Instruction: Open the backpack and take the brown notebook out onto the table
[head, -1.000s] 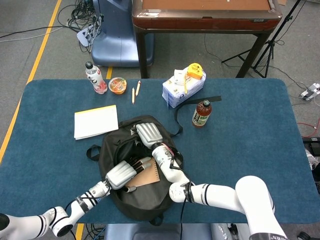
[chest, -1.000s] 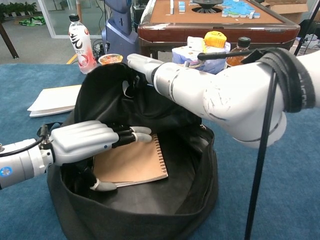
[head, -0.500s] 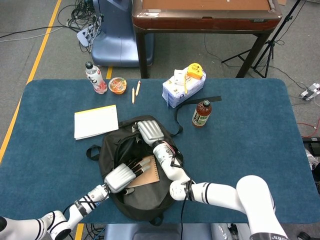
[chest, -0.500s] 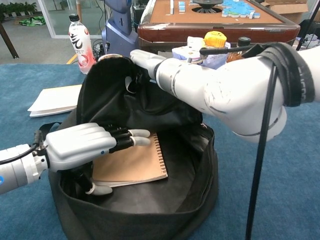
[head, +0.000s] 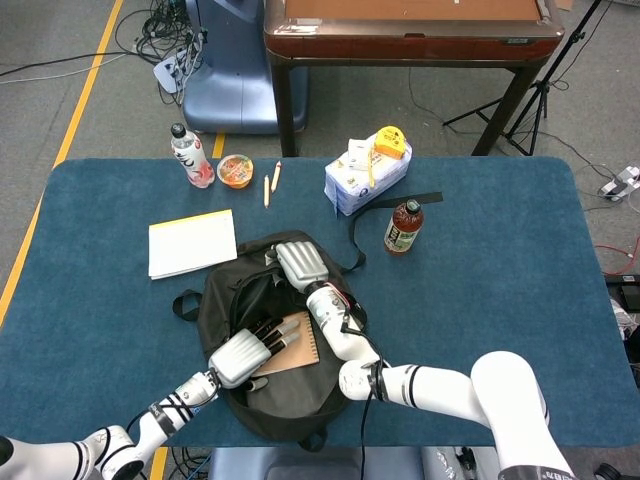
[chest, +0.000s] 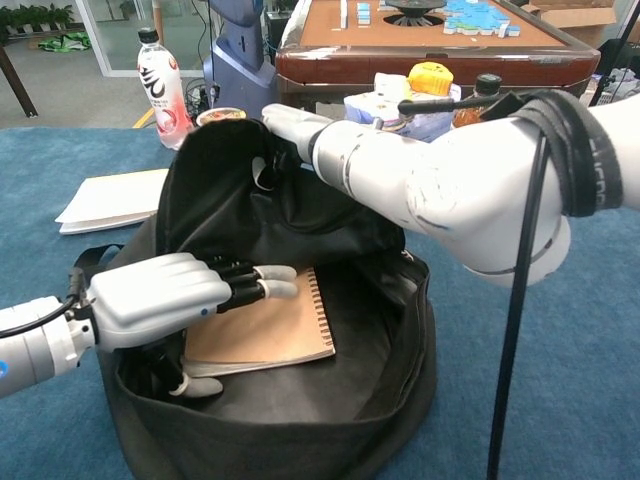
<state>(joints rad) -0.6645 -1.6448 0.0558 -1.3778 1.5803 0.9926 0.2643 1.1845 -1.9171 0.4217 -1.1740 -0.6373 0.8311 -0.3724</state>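
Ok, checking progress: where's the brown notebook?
Still inside the open backpack: brown notebook lies under the left hand, fingers above, thumb beneath.

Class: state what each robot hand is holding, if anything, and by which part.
The right hand holds the backpack open by its flap's top edge. The left hand holds nothing yet, open around the brown notebook at its left edge.

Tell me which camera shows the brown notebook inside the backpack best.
The chest view: the brown notebook lies large in the open backpack, spiral edge clear, left hand over it. The head view shows only a small brown patch.
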